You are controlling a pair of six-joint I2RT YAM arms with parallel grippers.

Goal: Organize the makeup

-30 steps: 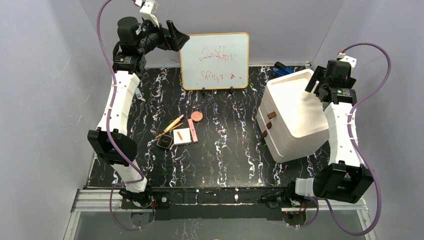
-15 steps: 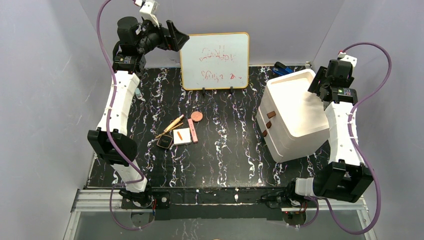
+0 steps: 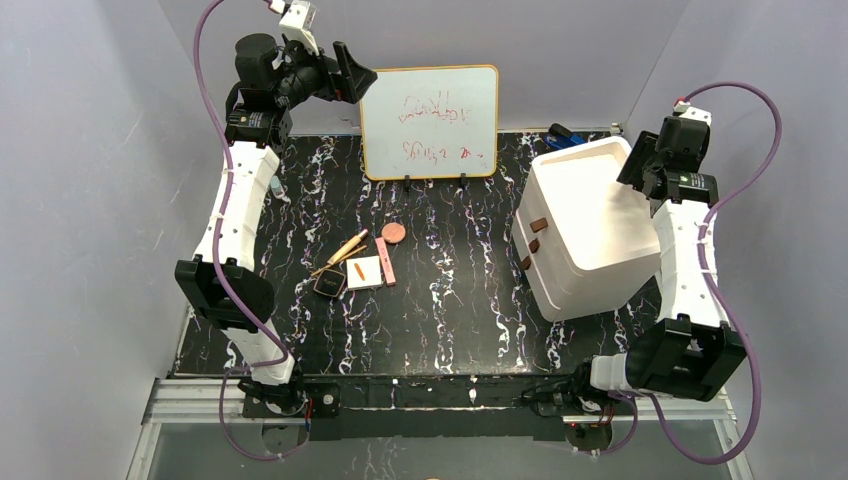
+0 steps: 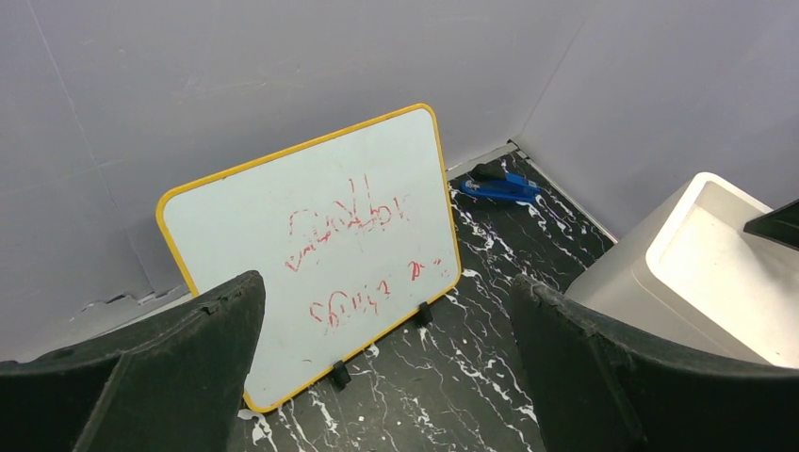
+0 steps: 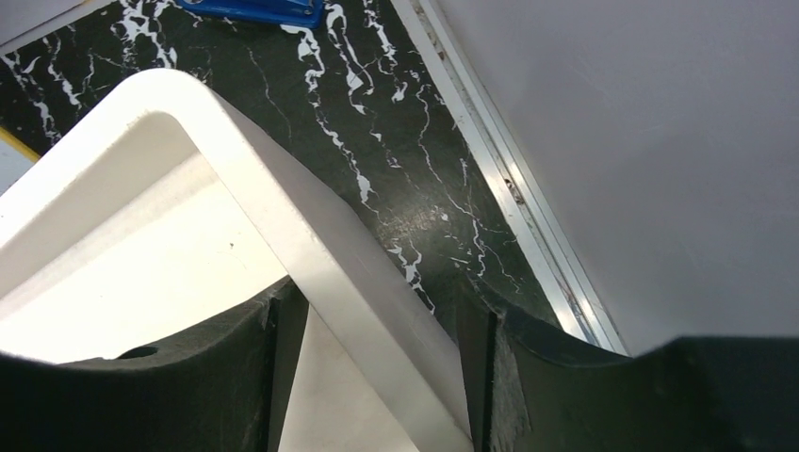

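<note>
The makeup lies in a small cluster left of the table's middle: a round brownish-pink compact (image 3: 393, 233), a slim pink bar (image 3: 384, 260), a white square palette (image 3: 364, 272), a black square compact (image 3: 329, 283) and gold-tan pencils (image 3: 347, 247). My left gripper (image 3: 362, 74) (image 4: 386, 292) hangs high at the back left, open and holding nothing, facing the whiteboard. My right gripper (image 3: 640, 160) (image 5: 377, 311) is partly open over the right rim of the white drawer box (image 3: 585, 225) (image 5: 283, 217), one finger inside the wall and one outside.
A whiteboard (image 3: 430, 120) (image 4: 320, 235) with red scribbles stands at the back middle. A blue object (image 3: 563, 138) (image 4: 497, 186) (image 5: 254, 9) lies behind the drawer box. The box has brown handles (image 3: 538, 225) facing the makeup. The right wall runs close beside the box.
My right gripper has partly closed over the drawer box's rim; the box has shifted slightly. The left arm and the makeup have not moved.
</note>
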